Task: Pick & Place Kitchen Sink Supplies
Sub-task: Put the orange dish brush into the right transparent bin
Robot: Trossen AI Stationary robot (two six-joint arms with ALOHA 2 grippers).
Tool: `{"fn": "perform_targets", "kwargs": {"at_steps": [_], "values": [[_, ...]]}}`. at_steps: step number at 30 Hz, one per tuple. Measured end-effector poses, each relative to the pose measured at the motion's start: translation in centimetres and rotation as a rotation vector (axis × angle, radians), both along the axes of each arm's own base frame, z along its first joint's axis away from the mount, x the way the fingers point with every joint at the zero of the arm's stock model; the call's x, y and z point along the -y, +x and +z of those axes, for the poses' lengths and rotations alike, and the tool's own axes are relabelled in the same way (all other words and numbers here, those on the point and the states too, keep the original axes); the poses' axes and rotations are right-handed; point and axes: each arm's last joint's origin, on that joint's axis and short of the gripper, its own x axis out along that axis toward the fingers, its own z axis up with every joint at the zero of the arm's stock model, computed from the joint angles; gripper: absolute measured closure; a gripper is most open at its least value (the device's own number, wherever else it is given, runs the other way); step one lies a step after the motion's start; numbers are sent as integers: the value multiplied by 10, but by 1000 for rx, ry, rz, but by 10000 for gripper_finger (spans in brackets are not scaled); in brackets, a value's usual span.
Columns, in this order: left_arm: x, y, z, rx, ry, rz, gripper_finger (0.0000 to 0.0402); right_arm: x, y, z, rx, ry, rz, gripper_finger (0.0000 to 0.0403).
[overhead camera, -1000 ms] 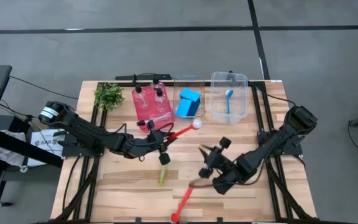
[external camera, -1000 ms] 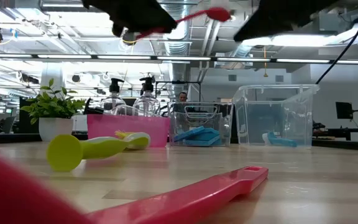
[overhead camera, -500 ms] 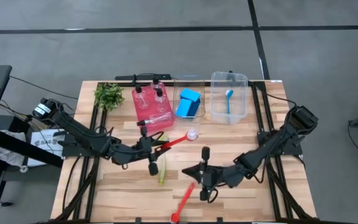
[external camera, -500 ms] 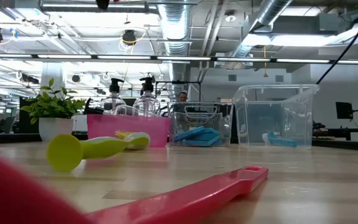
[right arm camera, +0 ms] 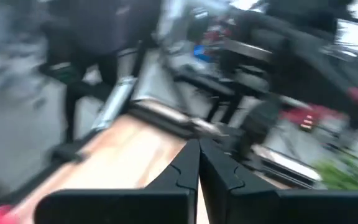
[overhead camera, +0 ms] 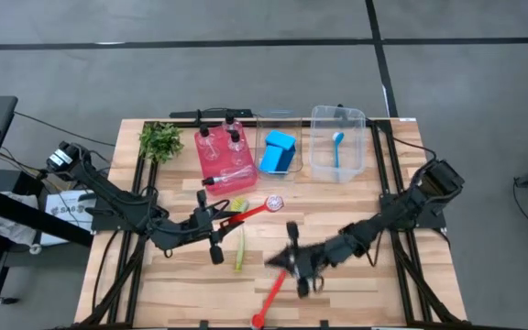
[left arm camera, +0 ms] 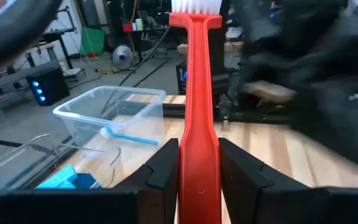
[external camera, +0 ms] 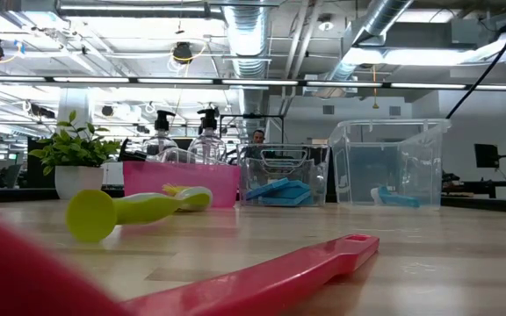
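My left gripper (overhead camera: 226, 218) (left arm camera: 199, 163) hovers over the table's middle left, shut on a red long-handled brush (overhead camera: 250, 210) whose white bristle head (overhead camera: 273, 202) points toward the table's right. My right gripper (overhead camera: 287, 260) (right arm camera: 199, 158) is shut and empty, above the near middle. Just nearer than it, a second red brush (overhead camera: 269, 298) (external camera: 288, 268) lies flat on the table. A yellow-green brush (overhead camera: 239, 249) (external camera: 126, 211) also lies flat. Pump bottles (overhead camera: 220, 147) stand in the red bin, blue sponges (overhead camera: 280, 149) in a small clear bin, and a blue brush (overhead camera: 337, 147) in the larger clear bin. My left gripper pinches the red brush by its handle (left arm camera: 199, 134) between the two fingers, at the end away from the bristles. The fingers come level from the table's left and lie along the handle. The brush is lifted clear and sticks straight out ahead of the fingers.
A leafy plant (overhead camera: 160, 139) stands at the far left. The red bin (overhead camera: 212, 168), small clear bin (overhead camera: 293, 165) and larger clear bin (overhead camera: 354, 165) line the far edge. Bare wood lies at the near left and near right. A person shows far behind the bins (external camera: 257, 136).
My left gripper has drawn back toward the table's left and near edge, carrying the red brush with it. My right gripper has swung toward the table's left and turned. Both arms showed at the top of the low view a second ago and no longer do.
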Motion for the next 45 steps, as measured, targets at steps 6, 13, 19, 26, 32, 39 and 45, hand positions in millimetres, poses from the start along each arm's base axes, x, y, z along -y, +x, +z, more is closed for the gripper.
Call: {"fn": "perform_targets", "kwargs": {"at_steps": [6, 13, 19, 26, 32, 39, 45], "values": [[4, -4, 2, 5, -2, -18, 309, 43, -5, -16, 179, 175, -141, 401], [2, -2, 2, 2, -6, -37, 309, 66, 1, -17, 211, 292, -7, 381], [2, 0, 2, 15, -68, -91, 309, 72, 2, -16, 211, 314, 23, 307], [2, 6, -3, 9, -78, -120, 309, 72, 1, -10, 277, 287, 18, 179], [-3, 21, -9, 16, -99, -163, 309, 70, 9, 6, 297, 268, 6, 128], [-10, 28, -12, 18, -131, -187, 309, 67, 17, 19, 292, 229, -6, 129], [-8, 28, -12, 13, -128, -196, 302, 67, 17, 20, 294, 228, -6, 175]]}}
